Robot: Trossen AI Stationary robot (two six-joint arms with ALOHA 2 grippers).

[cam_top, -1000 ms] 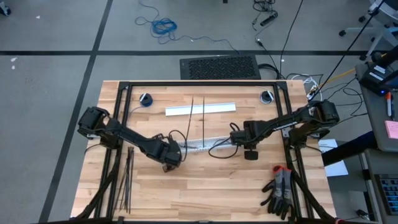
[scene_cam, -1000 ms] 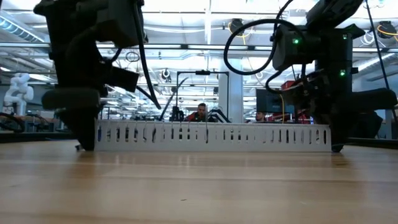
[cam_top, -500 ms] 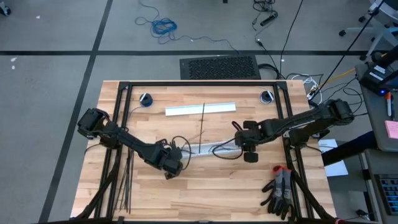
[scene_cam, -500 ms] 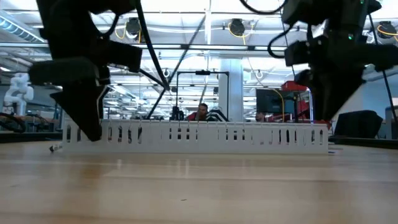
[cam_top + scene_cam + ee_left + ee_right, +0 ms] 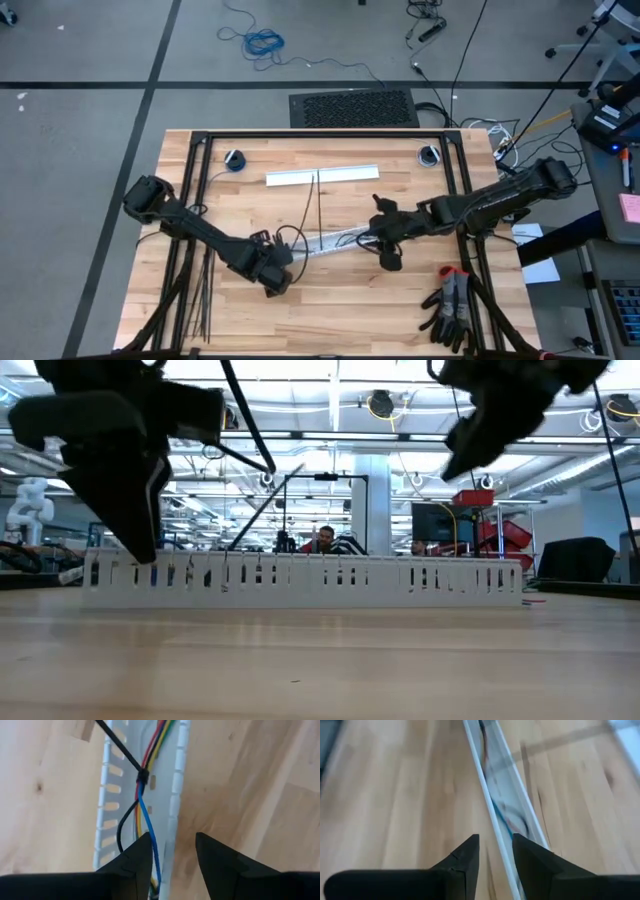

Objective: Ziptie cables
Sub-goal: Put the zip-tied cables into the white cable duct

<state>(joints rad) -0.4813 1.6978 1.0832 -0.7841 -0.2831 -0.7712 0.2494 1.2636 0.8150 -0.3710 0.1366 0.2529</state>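
The left gripper (image 5: 172,852) is hanging open, empty, over the cables (image 5: 142,802) bound by a ziptie (image 5: 120,750). The right gripper (image 5: 495,852) is hovering open over the white channel (image 5: 517,795).

Bright, even light falls from ceiling lamps (image 5: 380,404) glaring in the hall behind. The tabletop (image 5: 330,300) shows only faint, soft shadows under the arms. Up close, the dark arms blur in the low view, and the right wrist picture is smeared, its white channel (image 5: 507,805) soft.
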